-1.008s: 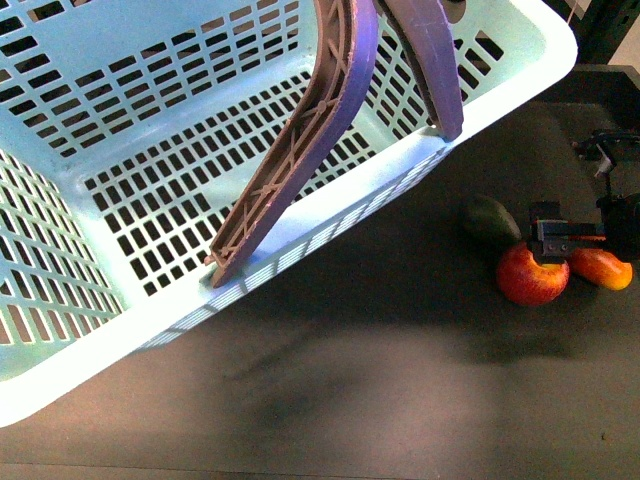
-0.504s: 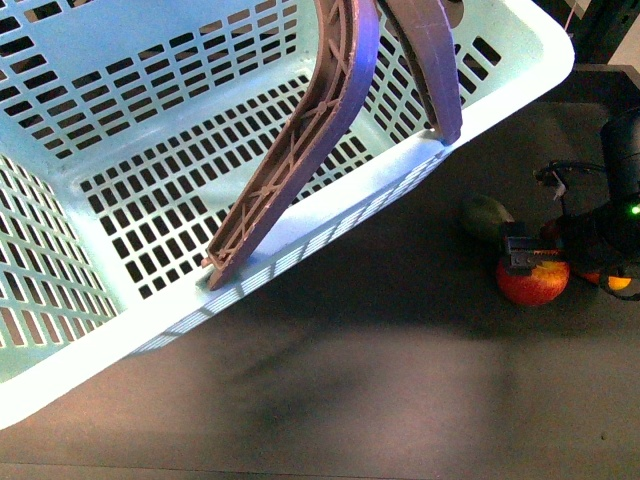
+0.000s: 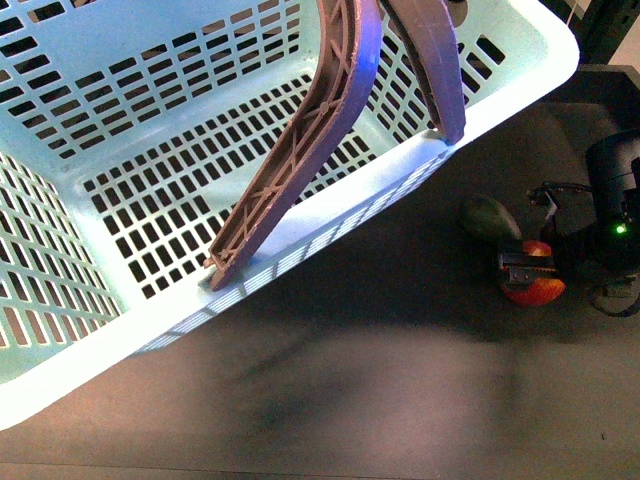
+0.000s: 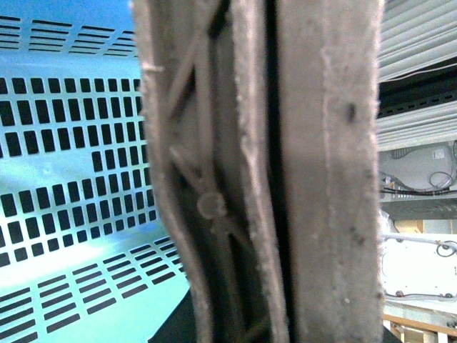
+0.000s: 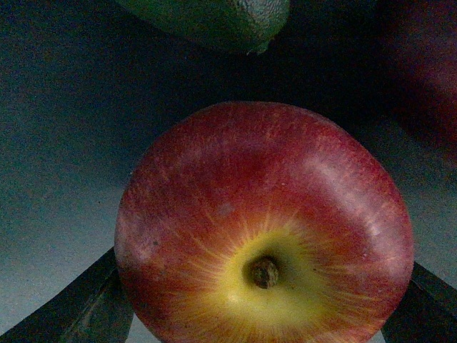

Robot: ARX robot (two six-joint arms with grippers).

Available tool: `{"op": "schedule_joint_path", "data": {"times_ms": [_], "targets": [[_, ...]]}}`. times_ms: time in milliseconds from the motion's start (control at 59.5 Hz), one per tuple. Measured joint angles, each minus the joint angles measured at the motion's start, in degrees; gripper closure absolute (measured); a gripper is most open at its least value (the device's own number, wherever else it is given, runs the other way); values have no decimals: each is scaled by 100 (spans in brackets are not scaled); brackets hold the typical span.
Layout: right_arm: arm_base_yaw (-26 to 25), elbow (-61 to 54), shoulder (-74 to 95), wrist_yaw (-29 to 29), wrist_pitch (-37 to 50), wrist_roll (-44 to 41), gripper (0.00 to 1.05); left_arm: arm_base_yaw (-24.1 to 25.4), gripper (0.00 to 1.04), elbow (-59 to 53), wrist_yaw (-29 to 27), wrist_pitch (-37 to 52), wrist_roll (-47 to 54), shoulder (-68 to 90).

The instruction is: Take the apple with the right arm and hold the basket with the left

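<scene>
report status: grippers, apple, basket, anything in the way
Right gripper straddling apple, grip unconfirmed. Left gripper unseen; basket handles fill its camera. Green fruit close beside apple, not blocking.

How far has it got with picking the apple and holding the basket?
Done, it seems: the basket sits tilted with both handles raised together, filling the left wrist view, though the left gripper itself is out of sight. In hand: the right gripper is down over the apple, a finger on each side. Left: closing, then lifting it off the table.
</scene>
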Motion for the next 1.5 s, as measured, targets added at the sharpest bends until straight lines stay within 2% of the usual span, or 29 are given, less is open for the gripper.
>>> {"op": "schedule_joint_path", "data": {"times_ms": [252,454,655,790,874,1042,1294,1495], "targets": [[-61,-376,-181,-61,404,24,26,2,90,0,-9,0,4,0],[-138,-1163,-833,245,1298,-76,26,2,90,0,-4,0,4,0],[-310,-1917,-1818,212,1958,267,26,2,90,0,-4,0,2,0],[-413,-2225,-2820,745,2039,417,26,2,90,0,-4,0,2,0],[-387,-2234,-3226,726,2024,479,26,2,90,0,-7,0,4,0],[-35,-2208,-4199,807,1851,466,26,0,90,0,0,0,4,0],[813,-2100,-5602,922,1530,345,26,4,90,0,-37,0,9,0],[1443,-2094,-6113,713,1349,345,26,2,90,0,-4,0,4,0]]}}
